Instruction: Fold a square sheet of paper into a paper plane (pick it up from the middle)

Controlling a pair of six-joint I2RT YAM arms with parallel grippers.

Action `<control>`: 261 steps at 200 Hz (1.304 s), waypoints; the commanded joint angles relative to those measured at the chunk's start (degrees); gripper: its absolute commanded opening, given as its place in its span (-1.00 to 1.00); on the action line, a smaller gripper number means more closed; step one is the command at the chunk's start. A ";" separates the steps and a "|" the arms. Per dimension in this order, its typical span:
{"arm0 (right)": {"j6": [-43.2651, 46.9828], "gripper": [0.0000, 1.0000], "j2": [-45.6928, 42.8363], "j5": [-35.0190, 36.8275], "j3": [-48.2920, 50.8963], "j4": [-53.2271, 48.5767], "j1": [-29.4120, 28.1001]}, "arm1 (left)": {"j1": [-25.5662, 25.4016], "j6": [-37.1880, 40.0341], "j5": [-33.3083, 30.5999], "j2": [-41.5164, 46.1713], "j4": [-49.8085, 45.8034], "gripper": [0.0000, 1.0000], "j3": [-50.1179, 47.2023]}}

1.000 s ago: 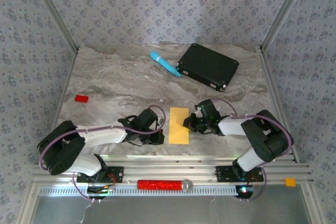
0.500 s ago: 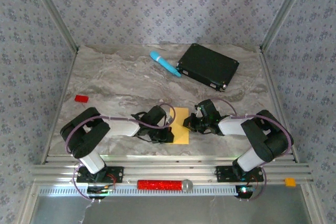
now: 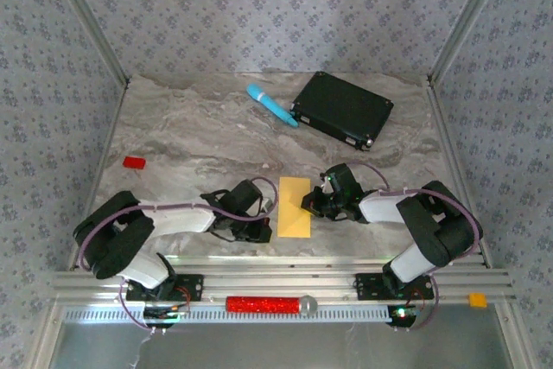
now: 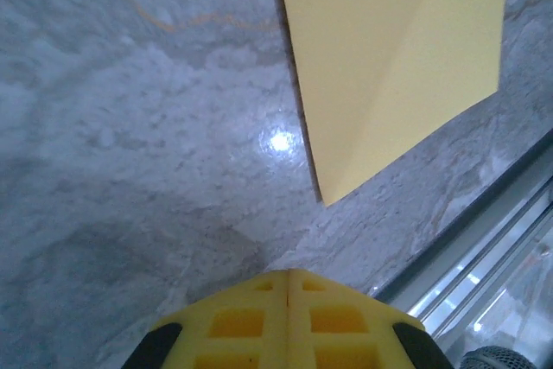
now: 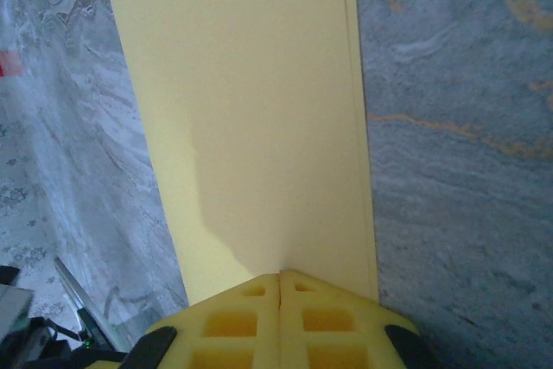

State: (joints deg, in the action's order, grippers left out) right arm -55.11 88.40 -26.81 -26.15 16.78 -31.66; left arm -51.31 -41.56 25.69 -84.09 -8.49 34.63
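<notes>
One yellow sheet of paper (image 3: 295,206) is lying flat on the table (image 3: 190,136). Two grippers are sitting squeezed shut, holding nothing: the left gripper (image 3: 267,213) just beside the paper, the right gripper (image 3: 308,205) at its other edge.

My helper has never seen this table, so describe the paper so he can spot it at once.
On the marble table, look at the near edge, between the left gripper and the right gripper. The paper lies flat there, folded to a narrow rectangle. It is the only yellow sheet; the box is black, the cylinder blue, the block red.
</notes>
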 commanded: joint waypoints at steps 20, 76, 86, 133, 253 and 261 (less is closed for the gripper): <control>0.01 -1.00 3.81 6.97 3.01 -13.37 -0.48 | 4.99 -2.12 4.93 -2.63 3.99 -0.98 7.49; 0.01 -1.00 2.35 7.86 2.69 -14.88 -0.51 | 3.41 -3.24 9.82 -11.96 8.17 -0.97 12.72; -0.06 -1.00 2.18 7.99 2.79 -15.09 -0.59 | 2.81 -3.17 9.73 -12.74 8.16 -0.97 12.02; -0.26 -1.00 2.03 8.17 3.61 -14.80 -0.57 | 0.29 -3.97 8.46 -13.45 10.60 -0.98 3.72; -0.28 -1.00 1.78 8.22 4.44 -13.82 -0.53 | 0.27 3.62 -0.12 -1.44 -3.07 -1.00 5.51; -0.26 -1.00 1.86 8.26 4.35 -13.86 -0.56 | 1.50 2.89 1.26 -0.66 -1.30 -1.00 6.19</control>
State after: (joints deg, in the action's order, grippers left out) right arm -55.31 86.67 -25.47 -25.21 15.92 -32.29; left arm -51.86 -39.33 26.55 -88.29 -7.60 37.58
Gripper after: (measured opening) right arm 0.052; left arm 0.052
